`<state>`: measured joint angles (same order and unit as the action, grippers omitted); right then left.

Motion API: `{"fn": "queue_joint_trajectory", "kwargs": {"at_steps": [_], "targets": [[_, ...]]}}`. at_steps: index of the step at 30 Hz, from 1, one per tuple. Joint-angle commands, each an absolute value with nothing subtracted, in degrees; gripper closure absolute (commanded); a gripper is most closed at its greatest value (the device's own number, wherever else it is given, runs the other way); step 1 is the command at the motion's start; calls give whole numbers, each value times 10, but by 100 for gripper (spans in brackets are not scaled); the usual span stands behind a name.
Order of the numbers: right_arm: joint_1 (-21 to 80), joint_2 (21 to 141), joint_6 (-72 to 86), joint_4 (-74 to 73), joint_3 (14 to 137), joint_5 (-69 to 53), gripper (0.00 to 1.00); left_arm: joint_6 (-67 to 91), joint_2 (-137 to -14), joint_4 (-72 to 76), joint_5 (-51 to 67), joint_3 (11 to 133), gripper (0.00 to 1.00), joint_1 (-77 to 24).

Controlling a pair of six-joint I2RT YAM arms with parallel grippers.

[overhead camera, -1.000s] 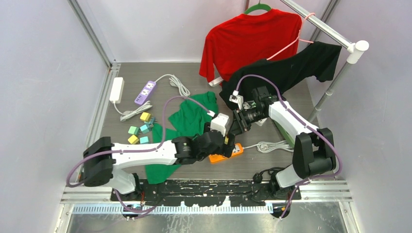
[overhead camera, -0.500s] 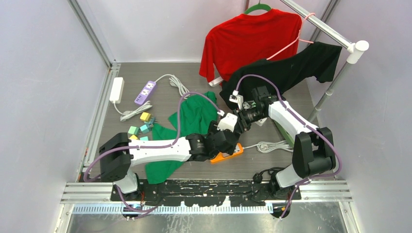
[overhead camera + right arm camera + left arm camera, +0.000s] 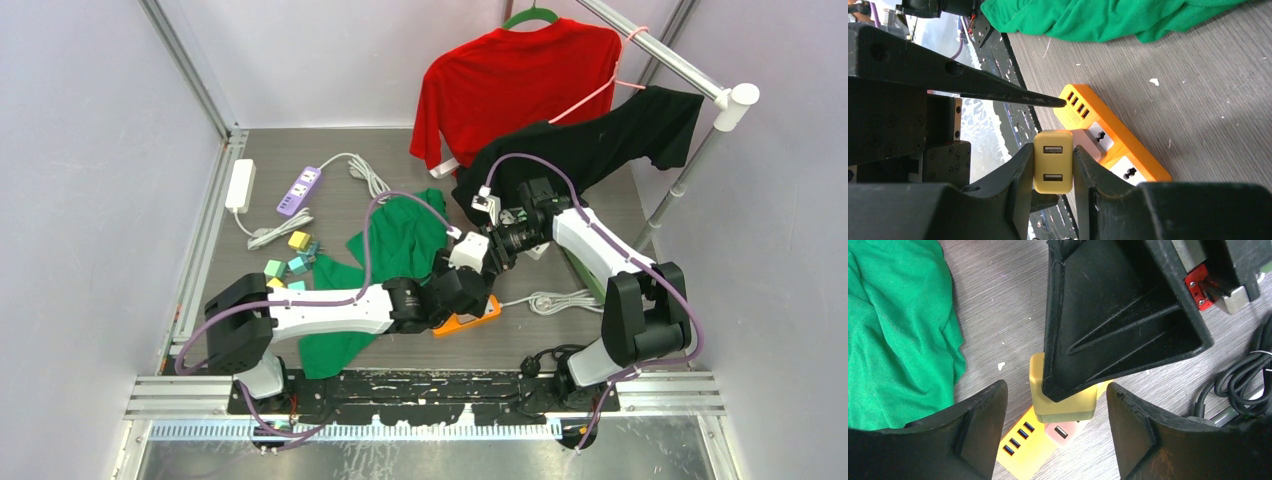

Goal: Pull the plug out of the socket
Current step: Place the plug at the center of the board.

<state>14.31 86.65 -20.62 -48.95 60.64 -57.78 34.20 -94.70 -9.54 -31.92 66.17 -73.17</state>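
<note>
A yellow plug [image 3: 1053,170] with two USB ports is pinched between the fingers of my right gripper [image 3: 1053,150], which is shut on it. It is held in the air above the orange socket strip [image 3: 1120,145], with a pale block on the strip below. In the left wrist view the plug [image 3: 1064,402] shows under a black right finger [image 3: 1118,315], above the strip [image 3: 1023,450]. My left gripper [image 3: 1055,405] is open, one finger on each side of the yellow plug, touching nothing. From above, the strip [image 3: 470,320] lies under both grippers.
A green cloth [image 3: 395,250] lies just left of the strip. A white cable [image 3: 560,300] runs off to its right and a black cable [image 3: 1243,385] coils nearby. Farther left are coloured blocks [image 3: 285,265] and a purple power strip [image 3: 300,190]. Red [image 3: 515,85] and black [image 3: 590,150] shirts hang behind.
My left arm has stretched to the right and come down over the orange strip, its jaws narrowing a little. The right arm and the plug have stayed put.
</note>
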Motion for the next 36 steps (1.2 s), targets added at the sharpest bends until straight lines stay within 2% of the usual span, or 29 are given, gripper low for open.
{"fn": "queue_joint_trajectory", "kwargs": {"at_steps": [1, 8, 11, 14, 15, 17, 18, 23, 26, 29, 36], "targets": [[147, 867, -202, -492, 629, -599, 99, 359, -956, -59, -349, 668, 29, -731], [146, 868, -202, -493, 629, -600, 99, 369, -973, -63, -348, 675, 34, -731], [146, 869, -202, -493, 629, -599, 99, 370, -974, -67, -346, 674, 59, -731], [146, 870, -203, -494, 629, -599, 99, 369, -971, -63, -348, 668, 71, -731], [146, 870, -204, -493, 629, -599, 99, 367, -969, -61, -348, 666, 79, -731], [146, 870, -207, -495, 629, -599, 94, 360, -963, -55, -351, 659, 93, -731], [147, 869, -211, -498, 630, -599, 89, 358, -961, -55, -354, 655, 96, -731], [147, 863, -259, -528, 637, -599, 51, 355, -937, -63, -383, 625, 100, -731], [146, 857, -300, -553, 642, -599, 38, 359, -917, -88, -401, 606, 100, -731], [146, 850, -330, -564, 641, -602, 32, 370, -892, -115, -426, 583, 100, -731], [146, 850, -341, -564, 640, -598, 31, 400, -846, -244, -511, 567, 100, -726]]}}
